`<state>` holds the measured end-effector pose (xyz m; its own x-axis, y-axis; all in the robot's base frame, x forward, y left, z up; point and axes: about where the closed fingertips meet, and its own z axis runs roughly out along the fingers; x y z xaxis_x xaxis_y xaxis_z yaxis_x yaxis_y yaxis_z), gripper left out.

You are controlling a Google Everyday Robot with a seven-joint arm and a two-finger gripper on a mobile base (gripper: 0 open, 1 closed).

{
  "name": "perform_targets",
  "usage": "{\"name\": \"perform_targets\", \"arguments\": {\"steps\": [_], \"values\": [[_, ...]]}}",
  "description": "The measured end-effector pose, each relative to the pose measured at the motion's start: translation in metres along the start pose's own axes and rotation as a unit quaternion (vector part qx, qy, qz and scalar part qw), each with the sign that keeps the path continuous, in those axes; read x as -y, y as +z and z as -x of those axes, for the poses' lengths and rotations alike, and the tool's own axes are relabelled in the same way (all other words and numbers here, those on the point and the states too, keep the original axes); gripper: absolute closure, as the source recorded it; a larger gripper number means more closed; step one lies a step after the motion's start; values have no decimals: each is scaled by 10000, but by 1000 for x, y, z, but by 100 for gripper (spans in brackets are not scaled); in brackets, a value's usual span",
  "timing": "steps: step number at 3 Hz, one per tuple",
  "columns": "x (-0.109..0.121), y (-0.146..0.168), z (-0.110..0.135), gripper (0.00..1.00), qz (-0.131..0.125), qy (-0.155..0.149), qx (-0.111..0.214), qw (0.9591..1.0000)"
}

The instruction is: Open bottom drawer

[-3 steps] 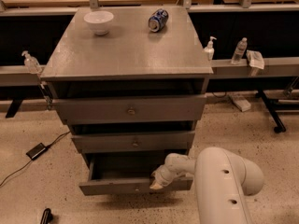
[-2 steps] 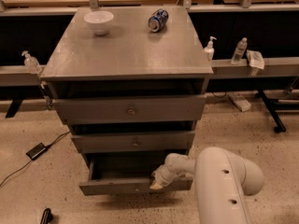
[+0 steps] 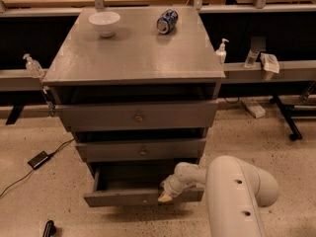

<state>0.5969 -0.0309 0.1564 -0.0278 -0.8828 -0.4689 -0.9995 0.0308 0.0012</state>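
The jaws' state cannot be told, with the gripper (image 3: 165, 196) at the top front edge of the bottom drawer (image 3: 118, 198), at six o'clock in the view, which stands well out, so probably little remains beyond letting go.

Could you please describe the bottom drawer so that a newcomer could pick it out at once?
Find the grey cabinet with a bowl and a can on top. The bottom drawer is the lowest of its three. Unlike the two above, it is pulled well out with its inside showing, and the gripper rests at its front edge.
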Motion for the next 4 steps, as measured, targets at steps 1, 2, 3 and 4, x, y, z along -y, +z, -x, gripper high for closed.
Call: {"name": "perform_targets", "arguments": {"steps": [1, 2, 3, 4], "values": [[0, 0, 0, 6, 0, 0, 0, 10000], [4, -3, -2, 0, 11, -33, 66, 10000], [11, -5, -5, 0, 17, -23, 32, 10000], [17, -4, -11, 15, 60, 58, -52, 10000]]}}
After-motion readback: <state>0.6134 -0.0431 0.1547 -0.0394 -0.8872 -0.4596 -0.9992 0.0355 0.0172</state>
